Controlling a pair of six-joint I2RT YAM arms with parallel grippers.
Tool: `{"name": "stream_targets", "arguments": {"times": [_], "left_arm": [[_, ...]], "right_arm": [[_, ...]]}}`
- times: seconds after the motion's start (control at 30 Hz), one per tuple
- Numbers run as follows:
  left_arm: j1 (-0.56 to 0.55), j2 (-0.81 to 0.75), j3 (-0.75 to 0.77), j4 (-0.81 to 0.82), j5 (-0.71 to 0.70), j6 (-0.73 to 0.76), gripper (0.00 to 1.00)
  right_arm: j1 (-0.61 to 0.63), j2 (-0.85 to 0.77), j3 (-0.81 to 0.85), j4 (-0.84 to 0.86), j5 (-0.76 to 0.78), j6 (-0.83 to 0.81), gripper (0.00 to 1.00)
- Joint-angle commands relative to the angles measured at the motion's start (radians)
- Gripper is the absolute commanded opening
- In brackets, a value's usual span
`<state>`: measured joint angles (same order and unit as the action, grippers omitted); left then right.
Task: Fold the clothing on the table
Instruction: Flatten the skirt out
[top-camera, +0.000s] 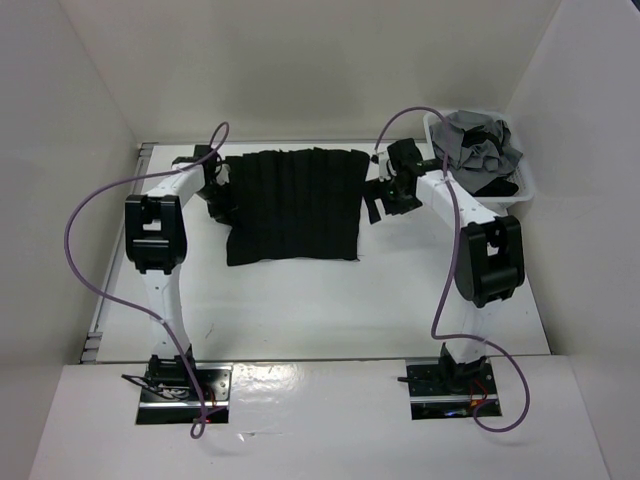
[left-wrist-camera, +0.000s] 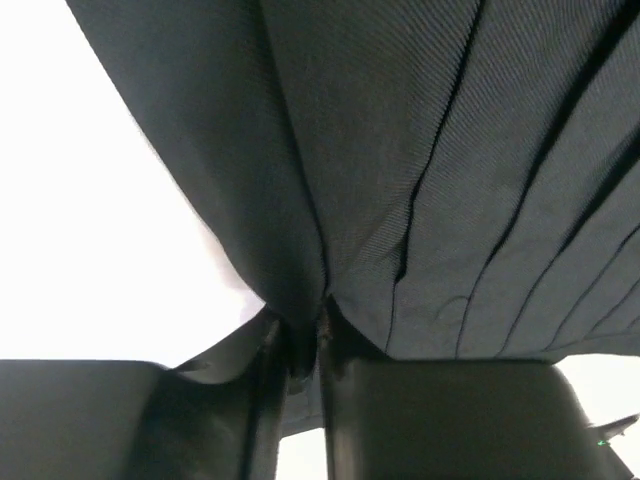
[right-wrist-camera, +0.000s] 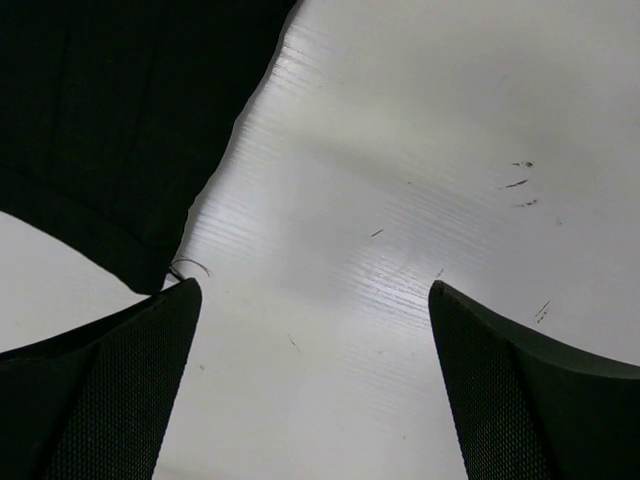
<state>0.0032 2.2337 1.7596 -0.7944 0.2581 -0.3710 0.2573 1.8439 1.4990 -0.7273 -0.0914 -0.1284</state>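
Where your left gripper (left-wrist-camera: 308, 345) clamps, you have a fold of the clothing (left-wrist-camera: 420, 150) pinched tight between its fingers, and the ribbed black fabric fans out from that pinch. Seen from above, the grip sits on the garment's left edge, about midway along it. Your right gripper (right-wrist-camera: 315, 380) stands with its jaws wide apart, with only bare table (right-wrist-camera: 400, 200) between them; a corner of the cloth lies just beside one of its fingertips (right-wrist-camera: 165, 315). You can see the clothing spread across the far middle of the table, between your two arms. In the far right corner, a white basket (top-camera: 528, 195) holds a grey garment (top-camera: 475, 140).
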Motion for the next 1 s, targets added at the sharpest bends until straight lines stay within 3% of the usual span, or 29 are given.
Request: {"name": "stream_targets", "arguments": {"times": [0.0, 0.03, 0.17, 0.3, 0.5, 0.67, 0.83, 0.97], "left_arm": [[0.0, 0.024, 0.06, -0.045, -0.031, 0.043, 0.3], [0.0, 0.024, 0.07, -0.057, -0.043, 0.052, 0.44], [0.0, -0.04, 0.068, -0.068, -0.083, 0.052, 0.8], [0.009, -0.194, -0.05, -0.027, -0.073, 0.052, 0.91], [0.063, -0.321, -0.332, 0.061, 0.099, 0.145, 0.88], [0.063, -0.345, -0.408, 0.05, 0.17, 0.223, 0.76], [0.063, -0.345, -0.485, 0.069, 0.194, 0.244, 0.54], [0.063, -0.345, -0.505, 0.069, 0.208, 0.244, 0.53]], "right_arm": [[0.005, 0.02, 0.056, -0.006, -0.025, -0.004, 0.98], [0.005, 0.02, 0.066, -0.015, -0.025, -0.004, 0.98], [0.005, 0.009, 0.066, -0.015, -0.045, -0.004, 0.98], [0.005, -0.034, 0.02, -0.005, -0.057, 0.006, 0.98], [0.005, -0.11, -0.097, 0.054, -0.077, 0.061, 0.95], [0.005, -0.12, -0.131, 0.075, -0.117, 0.07, 0.94], [0.005, -0.12, -0.14, 0.085, -0.13, 0.079, 0.94], [0.005, -0.129, -0.149, 0.085, -0.139, 0.079, 0.94]]}}
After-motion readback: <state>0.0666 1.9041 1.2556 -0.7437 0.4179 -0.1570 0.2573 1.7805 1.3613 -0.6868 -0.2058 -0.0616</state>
